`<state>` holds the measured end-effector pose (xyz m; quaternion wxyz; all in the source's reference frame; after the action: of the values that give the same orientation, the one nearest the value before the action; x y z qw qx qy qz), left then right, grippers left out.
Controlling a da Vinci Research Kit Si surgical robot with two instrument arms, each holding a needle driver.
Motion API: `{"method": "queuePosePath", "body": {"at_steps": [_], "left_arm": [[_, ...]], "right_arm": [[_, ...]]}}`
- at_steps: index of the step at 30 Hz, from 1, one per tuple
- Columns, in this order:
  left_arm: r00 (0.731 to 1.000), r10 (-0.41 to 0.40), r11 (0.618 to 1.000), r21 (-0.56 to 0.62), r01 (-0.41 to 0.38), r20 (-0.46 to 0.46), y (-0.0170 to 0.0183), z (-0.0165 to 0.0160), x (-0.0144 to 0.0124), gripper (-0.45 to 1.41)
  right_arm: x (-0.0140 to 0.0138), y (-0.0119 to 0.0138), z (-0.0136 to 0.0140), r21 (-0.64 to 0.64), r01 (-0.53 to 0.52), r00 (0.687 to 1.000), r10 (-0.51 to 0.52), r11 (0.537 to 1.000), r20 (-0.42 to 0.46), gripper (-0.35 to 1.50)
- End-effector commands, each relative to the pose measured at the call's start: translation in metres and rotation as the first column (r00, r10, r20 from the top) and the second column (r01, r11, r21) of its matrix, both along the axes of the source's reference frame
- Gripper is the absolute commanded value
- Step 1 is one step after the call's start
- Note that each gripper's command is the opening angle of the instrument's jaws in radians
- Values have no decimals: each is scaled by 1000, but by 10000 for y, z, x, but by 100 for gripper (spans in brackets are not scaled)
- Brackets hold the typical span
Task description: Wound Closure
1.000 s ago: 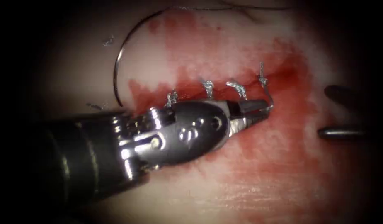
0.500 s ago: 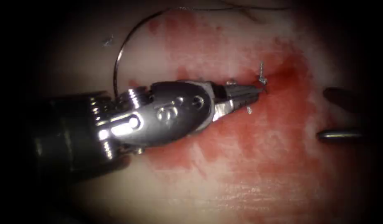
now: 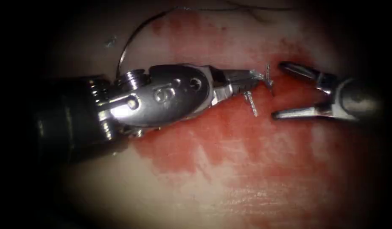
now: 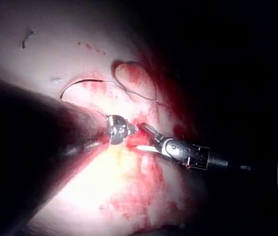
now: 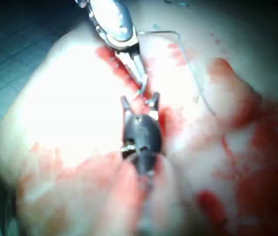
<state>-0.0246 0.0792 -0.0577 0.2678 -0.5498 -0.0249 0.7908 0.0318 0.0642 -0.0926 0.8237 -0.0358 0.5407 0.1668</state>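
Cut: the red-stained slit in the pale pork tissue (image 3: 289,169) runs across the middle, mostly hidden under the left tool; red fluid (image 3: 255,144) spreads below it.
Needle: the thin curved steel needle (image 3: 124,53) lies loose on the tissue, upper left of the cut, held by neither tool and not in the tissue.
Thread: the silvery thread (image 3: 262,77) shows as a knotted stub at the cut's right end, with a short cut end (image 3: 250,103) just below.
Left tool: the shiny steel needle driver (image 3: 251,78) has jaws pressed together, pinching the thread at the rightmost knot, seemingly to hold it taut.
Right tool: the slim dark-shafted driver (image 3: 281,91) has jaws spread wide, holding nothing, just right of that knot.
Change: left tool rose from below the stitch line; right tool advanced, already spread.
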Motion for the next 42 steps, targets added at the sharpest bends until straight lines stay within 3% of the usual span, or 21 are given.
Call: {"method": "queuePosePath", "body": {"at_steps": [1, 11, 24, 35, 42], "left_arm": [[1000, -2, 1000, -1, 2, 0, 5, 1, -6, -35], [1000, -2, 1000, 10, 2, 13, 4, -19, -10, -35], [1000, -4, 1000, 8, 4, 8, 3, -18, -9, -35], [1000, -3, 1000, 7, 3, 5, 3, -17, -4, -35], [1000, -5, 1000, 8, 5, 4, 4, -17, -3, -35]], "right_arm": [[8, 2, 9, -7, -14, 1000, 14, 1000, 12, 123], [20, 0, 20, -3, -17, 999, 17, 1000, 51, 131], [38, 9, 22, -2, -31, 998, 31, 1000, 49, 130], [71, 10, 28, -1, -19, 1000, 19, 1000, 21, 130], [72, 7, 35, -9, -14, 1000, 14, 1000, 19, 128]]}}
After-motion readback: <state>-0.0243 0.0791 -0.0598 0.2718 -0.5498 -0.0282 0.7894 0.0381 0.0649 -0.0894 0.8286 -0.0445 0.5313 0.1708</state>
